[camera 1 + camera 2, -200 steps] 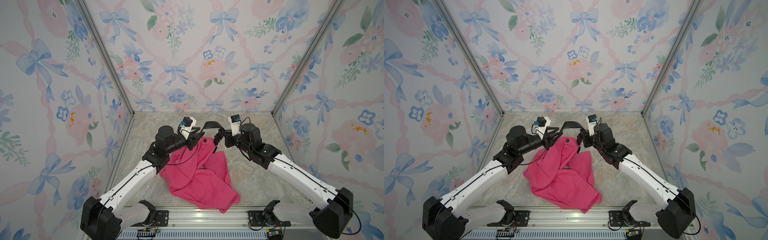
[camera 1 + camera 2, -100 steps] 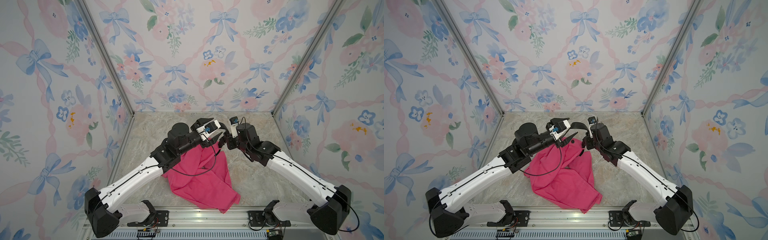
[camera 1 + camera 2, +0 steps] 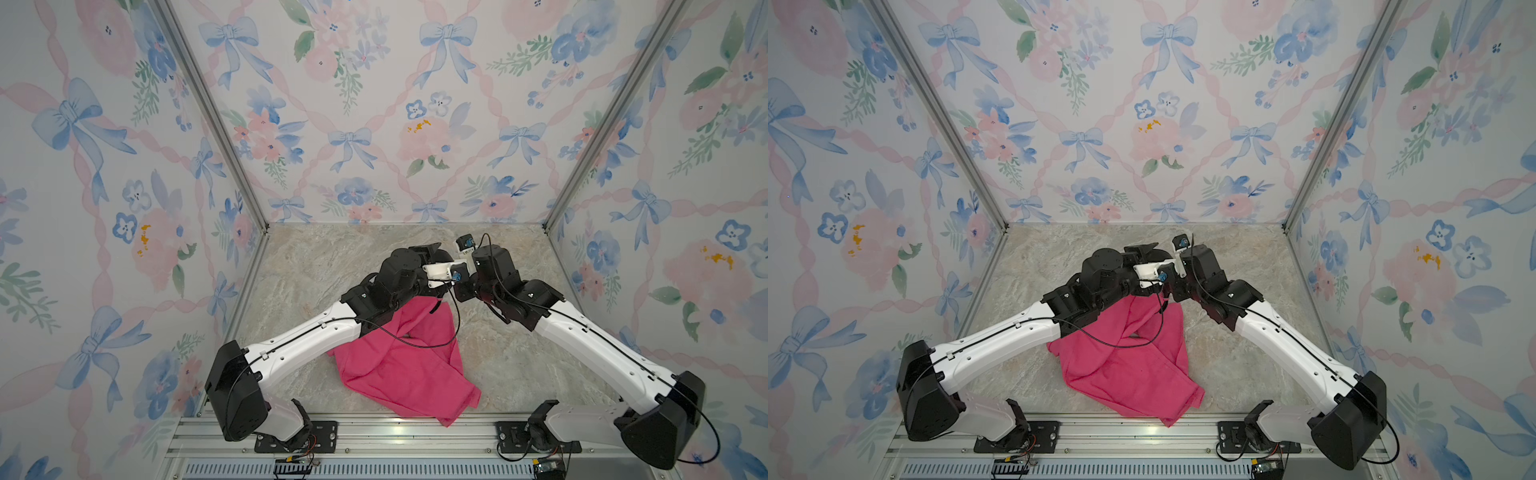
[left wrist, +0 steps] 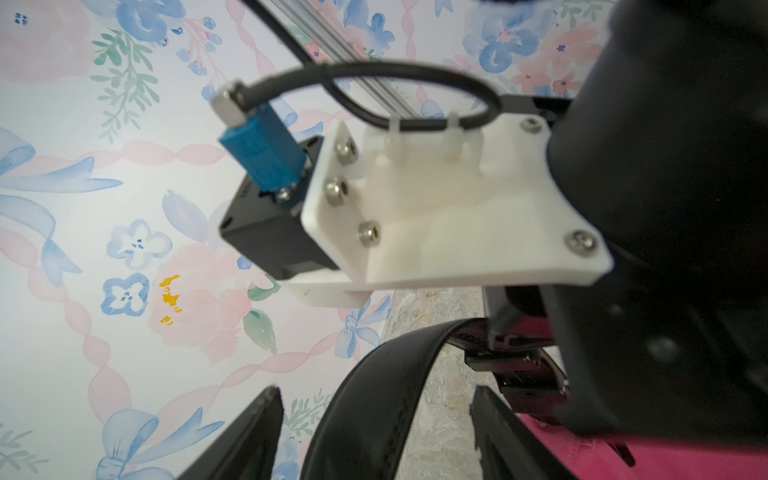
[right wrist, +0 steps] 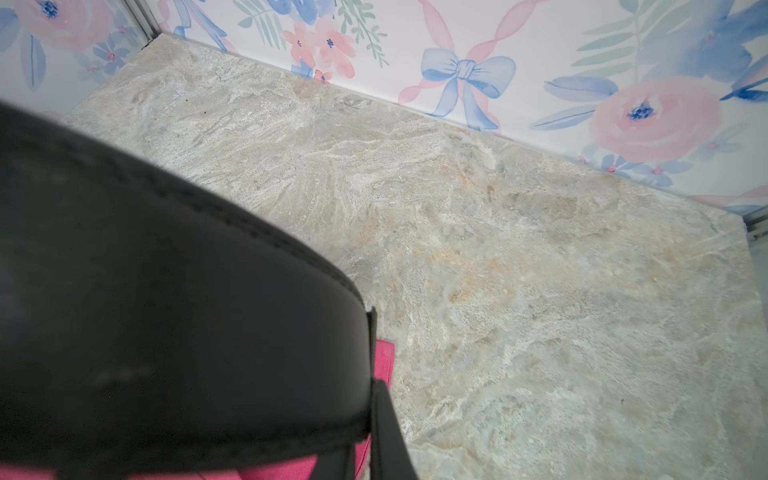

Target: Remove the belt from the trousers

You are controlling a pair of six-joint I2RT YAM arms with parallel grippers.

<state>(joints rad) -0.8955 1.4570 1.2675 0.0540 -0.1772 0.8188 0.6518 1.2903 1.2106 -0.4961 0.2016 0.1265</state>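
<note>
The hot-pink trousers [image 3: 399, 365] [image 3: 1125, 365] lie crumpled mid-table, with the waist end under both wrists. In the left wrist view the black belt [image 4: 374, 395] arches up between the spread fingers of my open left gripper [image 4: 374, 392], touching neither, and runs into the right gripper's jaws. In the right wrist view the belt [image 5: 166, 311] covers the lower left. My right gripper [image 5: 368, 374] is shut on it, with pink cloth [image 5: 384, 359] just behind. Both top views hide the belt behind the two wrists, which meet at the back centre.
The left arm [image 3: 316, 332] reaches across the trousers and the right arm [image 3: 582, 332] comes in from the right. Floral walls close three sides and a metal rail [image 3: 395, 432] runs along the front. Bare marble tabletop [image 5: 540, 291] lies past the right gripper.
My left gripper has opened and let go of the belt. It has swung right, up beside the right gripper, which has stayed shut. The strap no longer stretches between two separated grippers.
</note>
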